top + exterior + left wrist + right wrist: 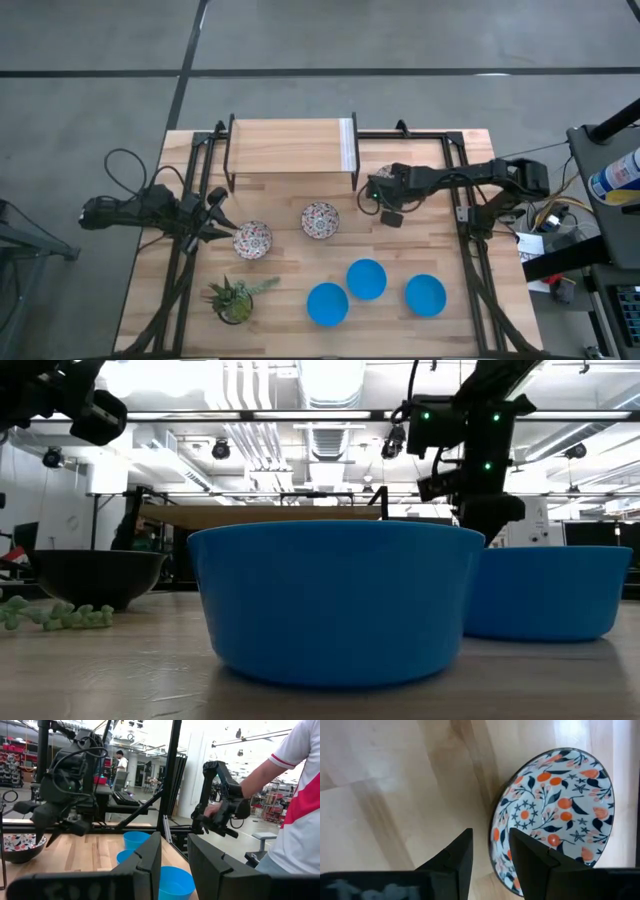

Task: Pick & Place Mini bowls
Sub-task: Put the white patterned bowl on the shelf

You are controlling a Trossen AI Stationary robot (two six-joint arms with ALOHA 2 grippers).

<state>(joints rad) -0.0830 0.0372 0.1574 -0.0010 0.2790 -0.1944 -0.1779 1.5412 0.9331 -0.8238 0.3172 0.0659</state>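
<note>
Three plain blue bowls (367, 279) sit along the worktop's (290, 250) near side, and two patterned bowls (320, 220) lie mid-worktop. A third patterned bowl (555, 815) rests on the worktop, not yet gripped, at the right gripper (490, 852) beside the wooden shelf (290, 148), fingers (532, 855) narrowly parted. The left gripper (172, 852) hovers by one patterned bowl, fingers seemingly slightly apart and empty.

Both arms are built of dark, nearly black segments with black cables looped alongside. Small green lights are seen on the right arm (470, 430). Flat, dark, angular fingers (457, 857) are carried by each hand.
</note>
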